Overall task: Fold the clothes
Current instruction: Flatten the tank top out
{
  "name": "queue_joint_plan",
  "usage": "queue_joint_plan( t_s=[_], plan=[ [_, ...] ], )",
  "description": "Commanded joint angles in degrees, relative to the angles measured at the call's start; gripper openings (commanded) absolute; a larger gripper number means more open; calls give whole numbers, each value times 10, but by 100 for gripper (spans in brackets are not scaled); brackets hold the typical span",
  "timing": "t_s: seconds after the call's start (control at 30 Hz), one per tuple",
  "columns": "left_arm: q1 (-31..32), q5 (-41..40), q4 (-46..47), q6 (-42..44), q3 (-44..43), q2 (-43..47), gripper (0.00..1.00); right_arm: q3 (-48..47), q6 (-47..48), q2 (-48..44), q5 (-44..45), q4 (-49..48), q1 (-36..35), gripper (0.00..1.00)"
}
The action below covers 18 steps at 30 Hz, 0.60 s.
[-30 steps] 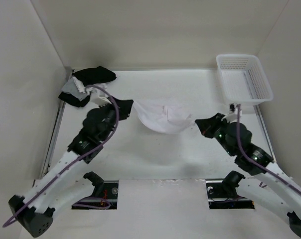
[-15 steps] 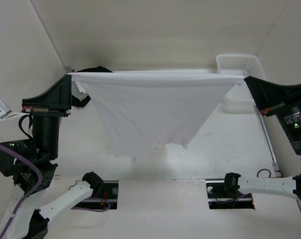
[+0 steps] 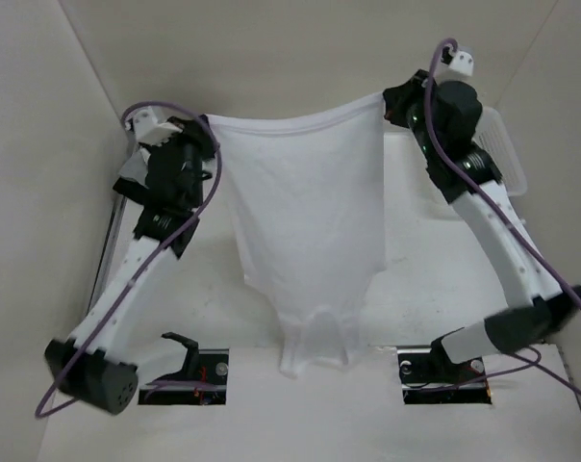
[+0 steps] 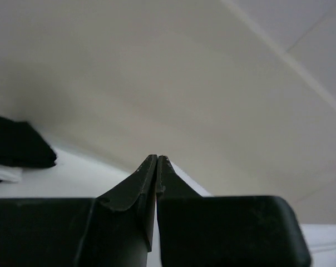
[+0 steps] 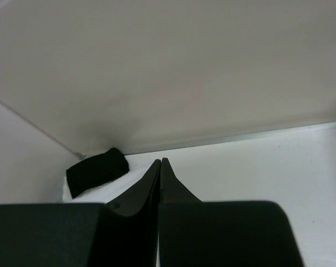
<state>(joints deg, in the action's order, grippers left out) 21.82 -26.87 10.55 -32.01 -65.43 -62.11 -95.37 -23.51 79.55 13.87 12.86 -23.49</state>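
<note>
White T-shirt [image 3: 305, 212] is hanging in the air over the table [image 3: 435, 250], spread between both arms, with its bunched lower end drooping toward the near edge. Left gripper [image 3: 202, 128] is pinching one top corner and right gripper [image 3: 387, 101] the other, both clamped tight on cloth. Likely they're opening it flat before laying it down to fold. Fabric is looking thin, soft and wrinkly, top hem sagging in a shallow curve. Black garment [image 5: 97, 168] is lying in the far left corner. White mesh basket [image 3: 507, 159] is sitting behind the right arm.

Cream walls [image 3: 271, 58], white table [image 3: 416, 245]
</note>
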Motion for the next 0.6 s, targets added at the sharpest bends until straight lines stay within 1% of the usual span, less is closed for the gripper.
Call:
queue_joint_plan(
  t_s=[0.0, 0.07, 0.13, 0.23, 0.33, 0.4, 0.47, 0.5, 0.57],
  plan=[
    [-73, 82, 9, -66, -56, -111, 1, -115, -66, 99, -148, -1, 59, 0],
    [-96, 114, -3, -80, -112, -149, 1, -191, -70, 153, -158, 30, 76, 0],
    [-106, 131, -15, -77, -172, -174, 1, -254, -71, 187, -162, 52, 87, 0],
    [-118, 147, -32, -63, -246, -190, 1, -329, -72, 210, -166, 80, 96, 0],
    [-130, 162, -40, -59, -292, -194, 1, -382, -72, 215, -170, 98, 96, 0],
    [-139, 169, -48, -58, -305, -188, 1, -400, -72, 209, -174, 108, 93, 0],
    [-141, 170, -49, -55, -295, -168, 1, -395, -67, 195, -175, 112, 93, 0],
    [-141, 167, -46, -53, -281, -156, 1, -383, -66, 184, -173, 115, 93, 0],
    [-138, 161, -39, -51, -242, -129, 1, -325, -66, 147, -169, 106, 90, 0]
  ],
)
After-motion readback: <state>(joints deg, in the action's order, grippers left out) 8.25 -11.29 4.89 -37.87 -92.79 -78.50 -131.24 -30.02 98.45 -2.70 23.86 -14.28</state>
